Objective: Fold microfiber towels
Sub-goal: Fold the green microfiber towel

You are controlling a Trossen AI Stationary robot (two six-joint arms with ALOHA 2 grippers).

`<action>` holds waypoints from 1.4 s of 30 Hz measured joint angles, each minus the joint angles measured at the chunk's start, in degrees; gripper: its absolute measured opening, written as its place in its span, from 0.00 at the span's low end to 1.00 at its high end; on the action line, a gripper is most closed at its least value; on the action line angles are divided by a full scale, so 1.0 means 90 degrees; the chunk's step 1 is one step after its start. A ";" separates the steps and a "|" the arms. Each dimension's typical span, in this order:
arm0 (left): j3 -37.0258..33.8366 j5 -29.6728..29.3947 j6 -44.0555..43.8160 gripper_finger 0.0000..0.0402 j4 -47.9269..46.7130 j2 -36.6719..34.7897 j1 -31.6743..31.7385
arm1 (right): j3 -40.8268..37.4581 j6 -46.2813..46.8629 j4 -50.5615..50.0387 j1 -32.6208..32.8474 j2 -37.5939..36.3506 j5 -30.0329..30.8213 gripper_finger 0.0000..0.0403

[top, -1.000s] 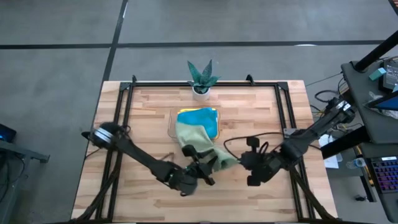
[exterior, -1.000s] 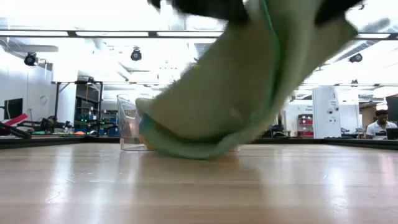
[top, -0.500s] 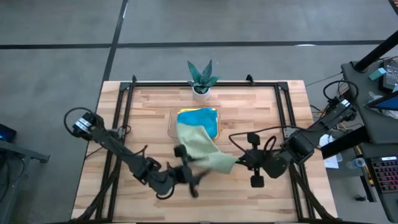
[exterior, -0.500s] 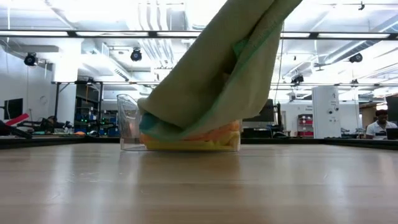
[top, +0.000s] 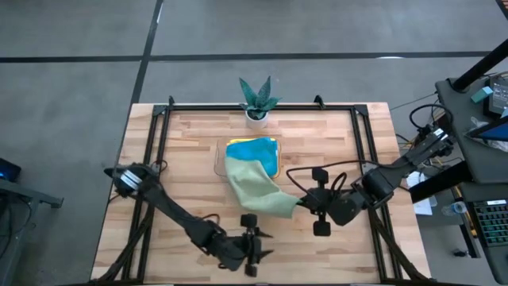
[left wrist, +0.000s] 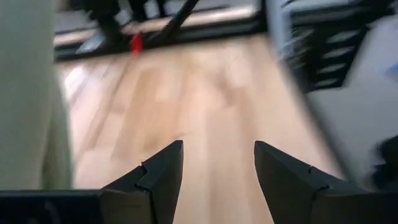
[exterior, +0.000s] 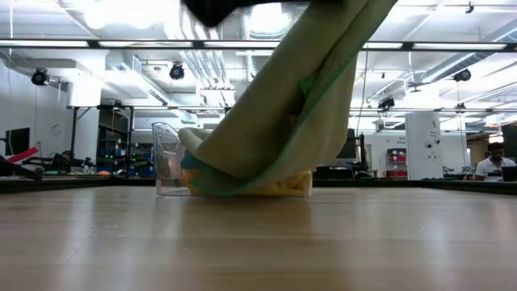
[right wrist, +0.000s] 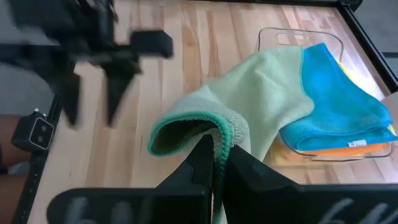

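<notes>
The left tool (top: 252, 256) hangs near the front edge of the pale wooden slatted counter (top: 182, 159), its jaws half open and holding nothing; in its own wrist view only bare boards show between the fingers (left wrist: 158, 180). To its right, the soft pale green microfiber towel (top: 255, 187) stretches from the clear plastic tray (top: 218, 159) at the counter's middle out to the right tool (top: 303, 202), which is clamped tight on one teal-stitched corner. The teal-blue microfiber towel (top: 258, 151) lies in the tray, with orange and yellow cloth beneath it.

The risk, judged from here: with a single corner held, a further pull could drag the blue towel or the light tray along, or leave the green cloth bunched, not flat, for folding.

A second ago the left tool sat against the green towel's near edge; it has since backed off toward the counter's front, and the cloth now hangs from the right tool alone.
</notes>
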 joint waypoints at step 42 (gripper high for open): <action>-0.0381 -0.1309 0.0371 0.39 -0.0784 0.0298 0.1118 | -0.0160 0.0019 0.0002 0.0000 0.0034 0.0010 0.02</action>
